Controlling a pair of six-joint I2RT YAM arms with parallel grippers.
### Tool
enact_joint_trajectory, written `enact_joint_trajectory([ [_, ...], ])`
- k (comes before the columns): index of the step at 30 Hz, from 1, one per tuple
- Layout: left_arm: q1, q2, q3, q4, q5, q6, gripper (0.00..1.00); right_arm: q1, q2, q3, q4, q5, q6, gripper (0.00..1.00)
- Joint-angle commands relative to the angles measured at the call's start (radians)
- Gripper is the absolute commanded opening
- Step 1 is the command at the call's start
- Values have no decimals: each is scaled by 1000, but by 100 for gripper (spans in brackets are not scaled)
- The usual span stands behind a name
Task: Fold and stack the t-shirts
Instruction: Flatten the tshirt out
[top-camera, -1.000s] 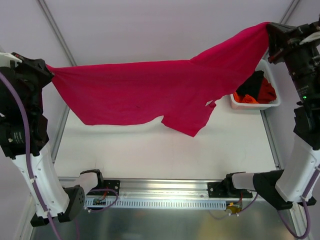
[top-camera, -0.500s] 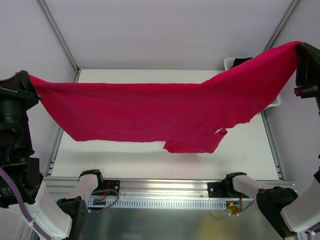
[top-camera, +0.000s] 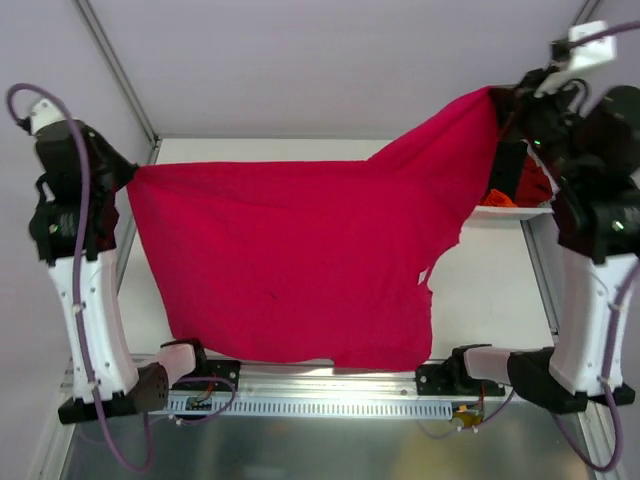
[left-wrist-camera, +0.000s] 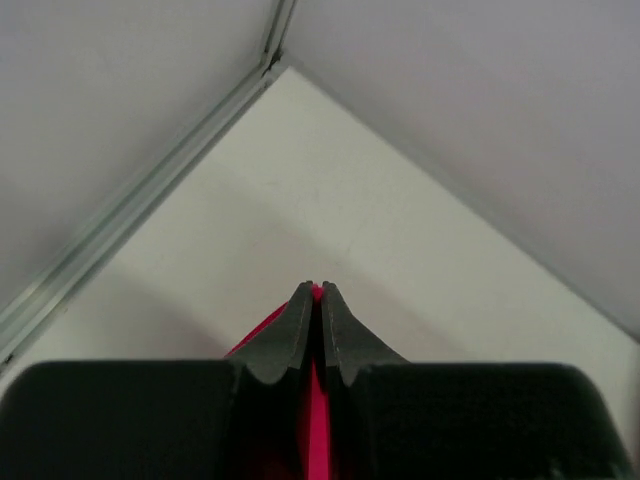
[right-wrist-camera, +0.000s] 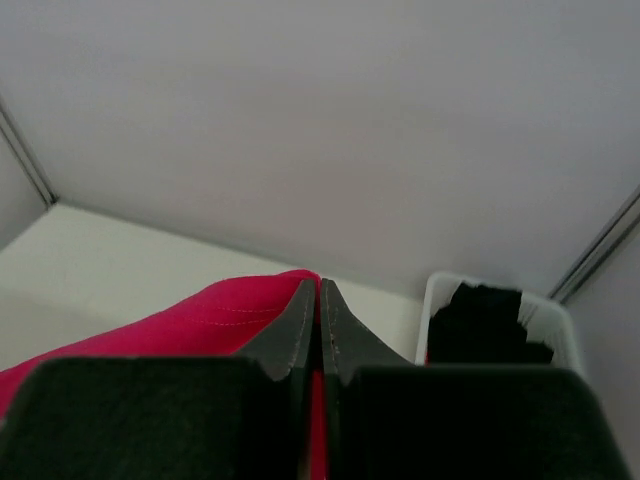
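The crimson-pink t-shirt (top-camera: 300, 260) hangs spread between both arms above the table, its lower edge draped down to the near rail. My left gripper (top-camera: 130, 172) is shut on its left corner; in the left wrist view (left-wrist-camera: 317, 290) a strip of pink cloth (left-wrist-camera: 318, 440) shows between the closed jaws. My right gripper (top-camera: 495, 95) is shut on its right corner, held higher; the right wrist view (right-wrist-camera: 319, 285) shows the pink cloth (right-wrist-camera: 190, 320) pinched. A black t-shirt (right-wrist-camera: 485, 320) and an orange-red one (top-camera: 535, 185) lie in the white basket (top-camera: 510, 210).
The white basket stands at the table's right edge, partly behind the right arm. The white table top (top-camera: 490, 290) shows to the right of the shirt. Grey walls and metal frame posts (top-camera: 115, 70) enclose the back and sides.
Both grippers have moved inward and down, so the shirt, stretched wide before, now hangs slacker and lower, reaching the near rail. The right corner is again higher than the left.
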Motion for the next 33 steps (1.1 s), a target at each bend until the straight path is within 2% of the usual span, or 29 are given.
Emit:
enact_joint_trajectory([
  [1, 10, -6, -194, 123, -69, -35, 0, 5, 39, -148, 134, 57, 13, 0],
  [2, 10, -9, -242, 160, -82, -46, 0, 3, 49, -222, 161, 59, 13, 0],
  [7, 10, 15, -510, 337, -129, -106, 0, 3, 174, -288, 224, 54, 17, 0],
  [10, 8, 55, -636, 495, -155, -127, 0, 3, 246, -365, 327, 57, 16, 0],
  [12, 10, 93, -664, 580, -159, -143, 0, 2, 323, -362, 350, 82, 13, 0],
  [19, 9, 333, -625, 737, -117, -160, 0, 2, 538, -313, 457, 76, 46, 0],
  [25, 10, 543, -484, 799, -51, -124, 0, 2, 673, -178, 480, 110, 11, 0],
  [29, 8, 591, -436, 817, -24, -128, 0, 2, 713, -107, 479, 138, 38, 0],
  [33, 6, 505, -488, 872, 2, -108, 0, 5, 623, -122, 515, 139, 34, 0],
])
